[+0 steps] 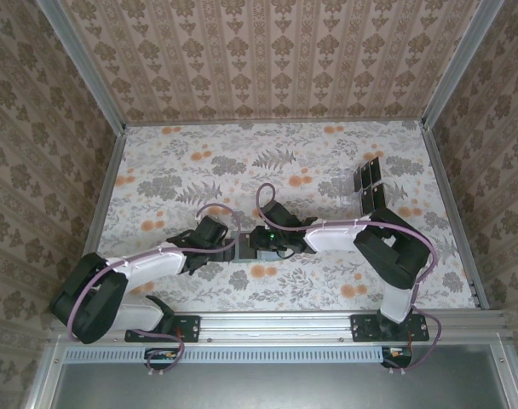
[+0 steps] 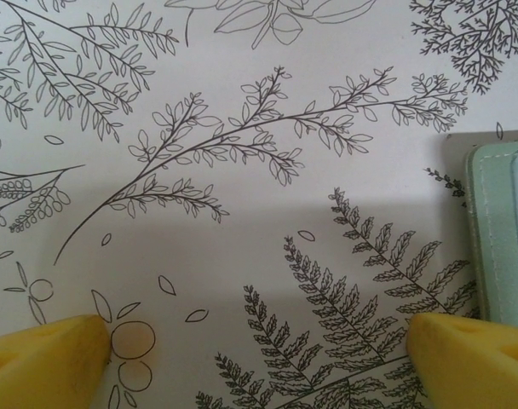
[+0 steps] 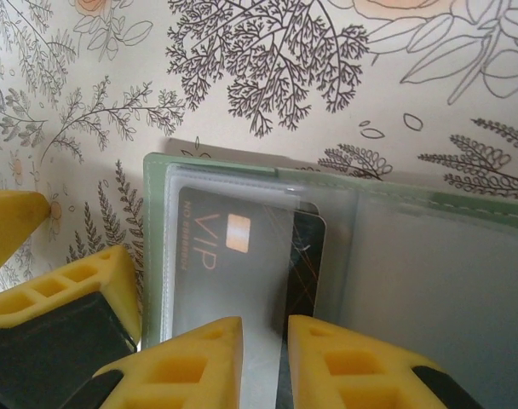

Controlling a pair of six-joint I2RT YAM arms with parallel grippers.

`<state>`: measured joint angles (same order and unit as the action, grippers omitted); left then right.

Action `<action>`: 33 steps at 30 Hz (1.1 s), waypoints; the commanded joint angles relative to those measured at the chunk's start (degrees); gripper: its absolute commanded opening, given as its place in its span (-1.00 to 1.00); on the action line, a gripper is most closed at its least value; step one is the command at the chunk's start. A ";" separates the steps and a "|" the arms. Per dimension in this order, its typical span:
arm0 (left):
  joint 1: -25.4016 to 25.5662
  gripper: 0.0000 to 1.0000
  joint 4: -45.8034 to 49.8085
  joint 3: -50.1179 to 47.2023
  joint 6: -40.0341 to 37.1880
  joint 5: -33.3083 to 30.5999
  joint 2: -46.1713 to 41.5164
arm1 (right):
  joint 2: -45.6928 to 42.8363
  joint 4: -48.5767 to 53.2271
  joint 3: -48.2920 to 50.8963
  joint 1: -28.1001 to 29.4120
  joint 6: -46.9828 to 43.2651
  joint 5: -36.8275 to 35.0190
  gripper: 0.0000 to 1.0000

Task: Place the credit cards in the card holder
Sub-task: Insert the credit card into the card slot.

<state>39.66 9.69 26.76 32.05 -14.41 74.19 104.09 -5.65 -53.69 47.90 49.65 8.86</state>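
**Top view, near edge.** Both arm bases are bolted to the rail (image 1: 276,328). The left arm (image 1: 148,260) and right arm (image 1: 340,232) reach inward and meet over the middle of the surface (image 1: 199,170). Between their wrists lies the holder (image 1: 241,249), seen here as a small grey patch whose contents are not resolved.

**Left wrist view.**
- The left fingers (image 2: 46,358) stand wide apart with nothing between them, tips over the printed surface.
- The holder's stitched green edge lies just beside the right-hand tip, at the right of the frame. Whether they touch cannot be told.

**Right wrist view.** This view resolves what the top view leaves as a patch.
- The holder lies open and flat, with clear pockets (image 3: 242,196).
- One black card (image 3: 216,256), marked VIP and bearing a chip, sits in the left pocket. A dark strip of it protrudes past the pocket's lip toward the fold.
- The right fingers (image 3: 199,366) stand close together with a narrow gap between them. They sit at the card's near end, on the lip.
- Whether they pinch the card, the lip or nothing cannot be told.
- The left fingers appear at the left, just beside the holder's outer edge.

**Top view, far right.** Further black cards (image 1: 368,175) sit well apart from the holder.
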 commanded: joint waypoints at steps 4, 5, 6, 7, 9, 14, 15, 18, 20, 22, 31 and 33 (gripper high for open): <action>-0.30 1.00 -0.29 -0.22 1.74 1.32 1.78 | 2.45 -0.59 -2.25 0.24 0.97 1.98 -0.57; -0.37 0.99 -0.38 -0.26 1.83 1.41 1.83 | 2.52 -0.82 -2.29 0.22 1.12 2.18 -0.57; -0.36 1.00 -0.49 -0.31 1.69 1.54 1.82 | 2.82 -1.15 -2.43 0.23 1.36 2.51 -0.57; -0.37 1.00 -0.56 -0.32 1.70 1.59 1.80 | 3.01 -1.45 -2.47 0.25 1.54 2.86 -0.57; -0.37 0.99 -0.70 -0.46 1.65 1.70 1.84 | 3.14 -1.95 -2.64 0.26 1.84 3.40 -0.57; -0.28 1.00 -0.91 -0.41 1.78 1.92 1.78 | 1.90 -2.05 -3.26 0.25 1.79 4.23 -0.57; -0.28 0.99 -0.88 -0.36 1.72 1.90 1.83 | 1.16 -1.79 -3.27 0.20 1.56 4.04 -0.57; -0.28 1.00 -0.49 -0.23 1.78 1.79 1.54 | -1.80 -0.17 -2.84 0.26 0.59 2.04 -0.53; -0.26 1.00 -0.25 -0.20 1.92 1.68 1.18 | -3.55 1.43 -2.59 0.20 -0.05 0.25 -0.46; -0.22 1.00 -0.03 -0.24 2.05 1.40 0.76 | -4.57 3.50 -2.58 0.19 -0.80 -1.25 -0.39; -0.27 0.99 -0.11 -0.40 2.32 1.05 0.95 | -2.02 6.35 -4.14 0.27 -1.53 -1.38 -0.25; -0.28 0.99 -0.20 -0.47 2.29 0.94 1.04 | -1.16 6.17 -4.31 0.22 -1.40 -1.26 -0.25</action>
<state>39.66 9.43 26.76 33.01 -14.66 74.26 101.19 -1.43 -56.49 47.90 49.17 8.47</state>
